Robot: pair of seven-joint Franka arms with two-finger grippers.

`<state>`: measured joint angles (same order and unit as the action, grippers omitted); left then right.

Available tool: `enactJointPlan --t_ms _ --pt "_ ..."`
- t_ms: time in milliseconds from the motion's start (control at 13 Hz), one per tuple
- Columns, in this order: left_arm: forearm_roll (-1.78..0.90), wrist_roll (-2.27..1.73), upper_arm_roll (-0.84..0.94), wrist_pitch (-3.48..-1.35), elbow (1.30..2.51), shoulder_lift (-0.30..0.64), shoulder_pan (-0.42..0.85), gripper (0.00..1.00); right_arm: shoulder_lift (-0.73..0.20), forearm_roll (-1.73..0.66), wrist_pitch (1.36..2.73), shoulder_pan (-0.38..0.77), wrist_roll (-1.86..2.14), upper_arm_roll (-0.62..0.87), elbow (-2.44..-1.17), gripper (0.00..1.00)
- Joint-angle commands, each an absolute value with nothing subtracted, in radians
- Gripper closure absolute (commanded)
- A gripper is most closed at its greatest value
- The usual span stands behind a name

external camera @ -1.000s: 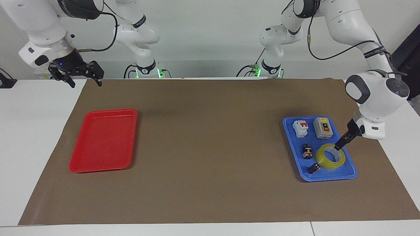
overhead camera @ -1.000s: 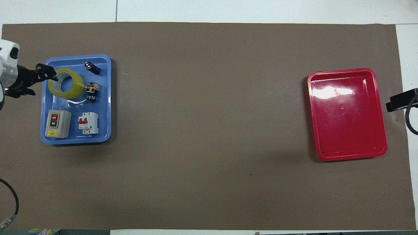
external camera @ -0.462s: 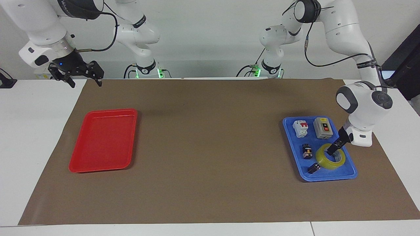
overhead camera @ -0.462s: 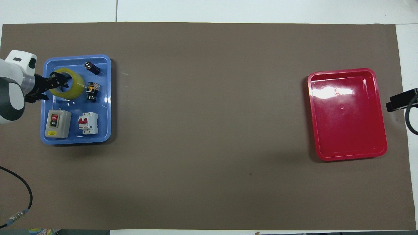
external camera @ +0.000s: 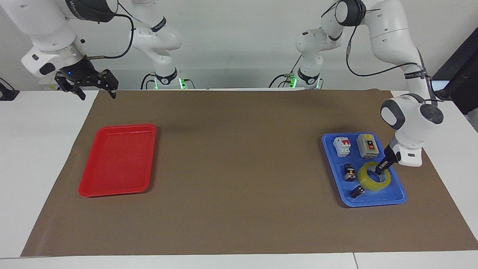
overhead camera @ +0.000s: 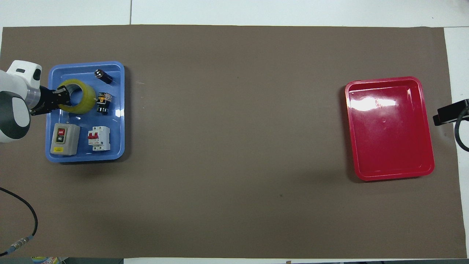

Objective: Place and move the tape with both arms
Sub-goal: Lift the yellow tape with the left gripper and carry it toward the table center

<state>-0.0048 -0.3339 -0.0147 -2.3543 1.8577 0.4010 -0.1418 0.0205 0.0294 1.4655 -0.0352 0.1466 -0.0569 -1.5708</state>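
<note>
I see the brown mat (external camera: 239,179) covering most of the table, red tray (external camera: 117,160) at the right arm's end, blue tray (external camera: 377,201) at the left arm's end. Left arm (external camera: 407,116) is bent down over the blue tray, left gripper (external camera: 380,171) clenched on the tape (external camera: 373,183) — fingertips pinch the roll's wall on the side toward the table edge, one finger inside the core. The tape sits in the tray's half farther from the robots; I can't make out whether it rests flat or is tipped. Right arm (external camera: 48,33) waits, right gripper (external camera: 87,84) released over the mat's corner — at the right edge of the overhead view. Nearer the robots in the blue tray: grey switch box (external camera: 368,145), white breaker (external camera: 343,145). Beside the tape, a black-and-yellow button (external camera: 349,172) and a small dark part (external camera: 357,191), too small to identify.
</note>
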Motion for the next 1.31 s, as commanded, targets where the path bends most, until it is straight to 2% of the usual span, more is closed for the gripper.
enactJointPlan --t_ms 0,231,538,846,1231 --pt "-0.009 -0.328 -0.014 -2.324 1.879 0.333 -0.137 1.0 0.028 0.02 1.479 -0.051 0.172 -0.044 -1.578 0.0" --pt "-0.009 -0.263 -0.012 -2.157 1.873 0.209 -0.121 1.0 0.028 0.02 1.477 -0.051 0.172 -0.044 -1.58 0.0" --pt "-0.008 -0.259 -0.014 -2.091 1.881 0.12 0.017 1.0 0.029 0.02 1.477 -0.051 0.172 -0.044 -1.58 0.0" --pt "-0.008 -0.32 -0.014 -2.123 1.902 0.147 0.229 1.0 0.028 0.018 1.477 -0.052 0.172 -0.044 -1.58 0.0" --pt "0.096 -0.702 -0.014 -2.237 1.884 0.247 0.513 1.0 0.028 0.018 1.477 -0.051 0.172 -0.044 -1.58 0.0"
